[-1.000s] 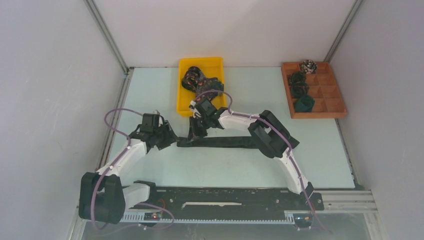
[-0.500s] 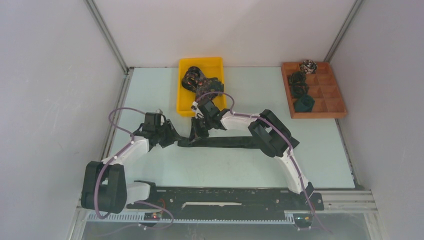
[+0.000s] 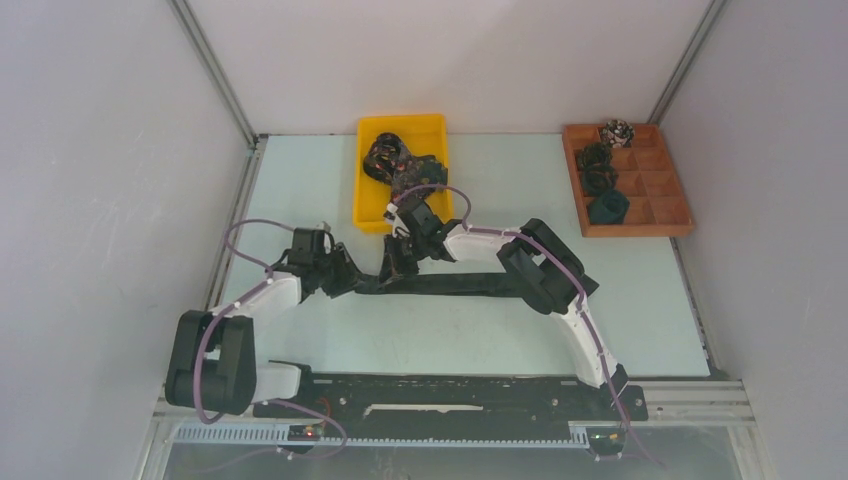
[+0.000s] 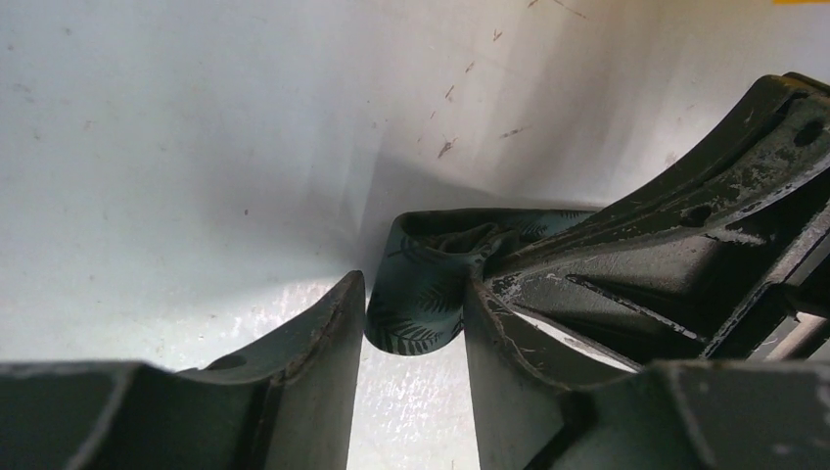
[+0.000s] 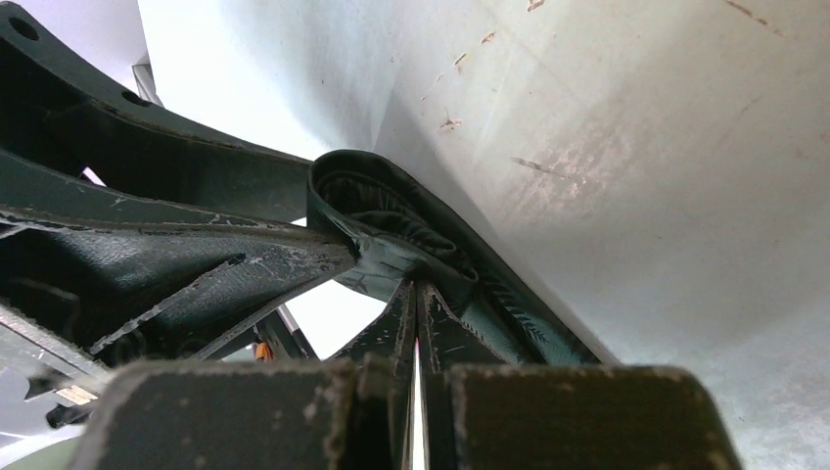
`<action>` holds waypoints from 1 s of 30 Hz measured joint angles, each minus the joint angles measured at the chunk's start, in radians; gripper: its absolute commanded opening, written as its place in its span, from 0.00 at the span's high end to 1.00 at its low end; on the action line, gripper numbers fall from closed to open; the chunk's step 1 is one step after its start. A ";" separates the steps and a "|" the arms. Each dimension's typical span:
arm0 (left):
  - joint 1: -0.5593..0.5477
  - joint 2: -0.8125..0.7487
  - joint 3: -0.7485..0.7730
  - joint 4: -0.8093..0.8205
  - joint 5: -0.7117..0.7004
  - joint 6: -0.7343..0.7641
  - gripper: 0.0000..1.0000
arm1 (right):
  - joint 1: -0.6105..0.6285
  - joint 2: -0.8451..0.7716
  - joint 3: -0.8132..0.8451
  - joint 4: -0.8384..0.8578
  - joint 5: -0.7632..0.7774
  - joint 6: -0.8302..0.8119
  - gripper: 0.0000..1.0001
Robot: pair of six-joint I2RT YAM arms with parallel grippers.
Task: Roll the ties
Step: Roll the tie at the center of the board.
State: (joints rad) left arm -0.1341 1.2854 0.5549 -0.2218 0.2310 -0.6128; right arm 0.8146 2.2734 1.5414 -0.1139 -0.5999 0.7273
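A dark green tie (image 3: 460, 284) with a fern pattern lies stretched left to right across the table's middle. Its left end is curled into a small loop (image 4: 421, 315). My left gripper (image 3: 350, 281) is at that end, open, its two fingers (image 4: 323, 352) flanking the loop, which sits round between the tips. My right gripper (image 3: 393, 268) comes in from the right and is shut on the tie fabric (image 5: 519, 313) just behind the loop. In the right wrist view the pinch (image 5: 416, 286) is at the fingertips, and a left gripper finger (image 5: 196, 264) crosses on the left.
A yellow bin (image 3: 365, 200) at the back holds a heap of more dark ties (image 3: 400, 165). A wooden compartment tray (image 3: 650, 190) at the back right holds several rolled ties (image 3: 600, 170). White walls close in the left, back and right.
My left gripper has slid right up to the tie's curled end and its jaws have narrowed around it. The right gripper stays shut on the tie, barely moved.
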 measured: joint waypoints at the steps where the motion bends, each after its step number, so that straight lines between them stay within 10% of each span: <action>1: 0.000 0.003 -0.003 0.007 0.006 -0.002 0.55 | 0.000 0.000 -0.001 0.001 0.000 0.000 1.00; 15: 0.000 0.035 -0.024 0.067 0.052 -0.042 1.00 | -0.001 -0.008 -0.004 -0.007 0.010 0.002 1.00; 30: -0.017 -0.095 0.023 -0.082 -0.052 -0.005 1.00 | 0.018 -0.063 0.089 -0.175 0.146 -0.047 0.81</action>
State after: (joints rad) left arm -0.1509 1.1908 0.5777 -0.3042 0.1787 -0.6178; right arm 0.8326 2.2105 1.6299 -0.2890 -0.4541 0.6800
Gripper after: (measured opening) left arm 0.035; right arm 0.185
